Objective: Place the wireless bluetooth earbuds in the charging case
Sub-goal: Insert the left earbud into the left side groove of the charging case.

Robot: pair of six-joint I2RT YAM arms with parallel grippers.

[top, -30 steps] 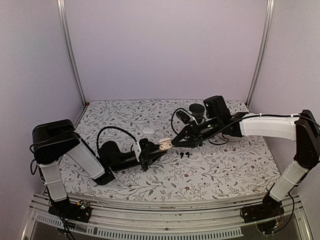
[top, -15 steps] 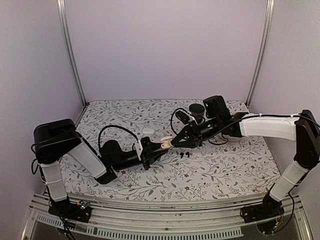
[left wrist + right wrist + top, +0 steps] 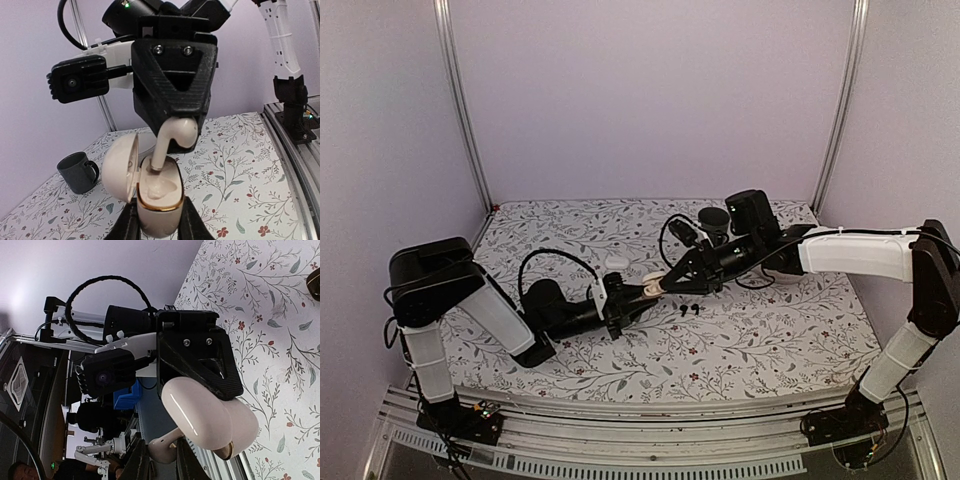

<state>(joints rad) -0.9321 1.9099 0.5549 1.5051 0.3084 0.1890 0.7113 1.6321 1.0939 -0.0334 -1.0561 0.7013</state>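
A pale cream is being shown by the charging case [image 3: 157, 197], with its rim being edged in thin gold. The same cream is being worn by the earbud [image 3: 167, 142]. Matte black is being displayed by the left gripper [image 3: 157, 222] and the right gripper [image 3: 177, 135]. The table [image 3: 240, 165] is being covered in white patterned with grey leafy sprigs and small red flowers. Dark grey is being shown by the mug [image 3: 77, 172], and black by the pair of earbuds [image 3: 688, 311].

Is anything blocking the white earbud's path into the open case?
Nothing visible. The white earbud in the right gripper has its stem tip in the opening of the charging case held by the left gripper; the lid is hinged open, aside.
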